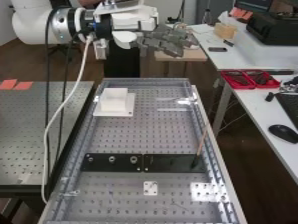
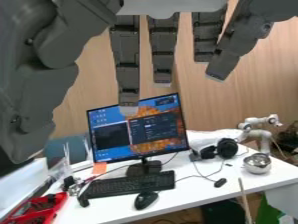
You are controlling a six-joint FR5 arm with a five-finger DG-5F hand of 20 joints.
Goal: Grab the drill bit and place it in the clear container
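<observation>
Hand (image 1: 163,41) is up past the far end of the perforated table (image 1: 123,197), clear of everything on it. Fingers (image 2: 163,52) straight and spread apart, nothing in them; thumb off to one side, also empty.

Two black plates (image 1: 166,161) lie end to end across the table. Small round metal pieces (image 1: 112,159) sit in the left one; can't tell if any is the drill bit. Thin brown stick (image 1: 201,142) stands at a slight tilt at the right plate's outer end; can't tell if that's the bit either. So drill bit location uncertain, but not in the hand.

White square block (image 1: 114,100) on a white base, far left of the table. See-through piece (image 1: 174,104) at far right, maybe the clear container; outline too faint to be sure. Small white plate (image 1: 150,188) with holes on the near side of the black plates.

Side table (image 1: 256,107) on the right: red bins (image 1: 239,80) with dark items inside, black mouse (image 1: 284,133). Wrist view: monitor (image 2: 138,129) switched on, keyboard (image 2: 130,186) in front of it, headphones (image 2: 226,148), shiny metal bowl (image 2: 257,163) near them.
</observation>
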